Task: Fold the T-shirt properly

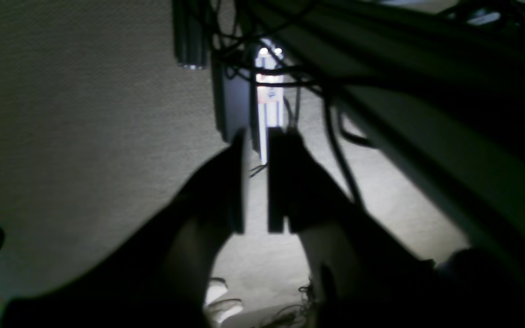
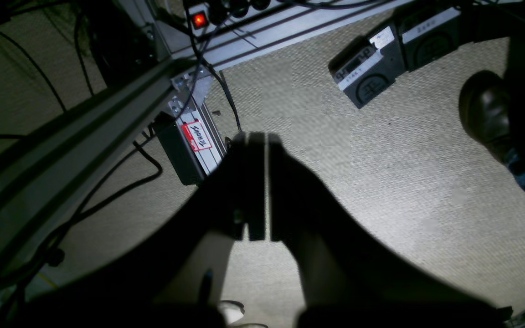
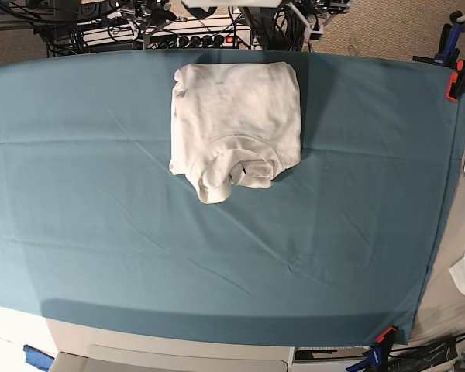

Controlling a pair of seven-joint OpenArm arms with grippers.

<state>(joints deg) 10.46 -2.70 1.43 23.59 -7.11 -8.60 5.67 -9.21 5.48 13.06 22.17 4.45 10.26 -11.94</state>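
White cotton T-shirt (image 3: 234, 128) lies folded at the far-middle of the teal cloth-covered table (image 3: 101, 232), a sleeve bunched at its near edge. Folding looks finished. Right gripper (image 2: 266, 136) is closed and empty beside the table; left gripper (image 1: 257, 136) is nearly closed, empty. Next: tidy that sleeve.

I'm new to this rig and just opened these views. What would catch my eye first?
The white T-shirt stands out, folded into a compact bundle at the far middle of the teal cloth. Neither arm is over the table: both wrist cameras look down at carpet beside the frame, with the right gripper shut and the left gripper showing a narrow gap. A dark shoe shows at the right wrist view's right edge.
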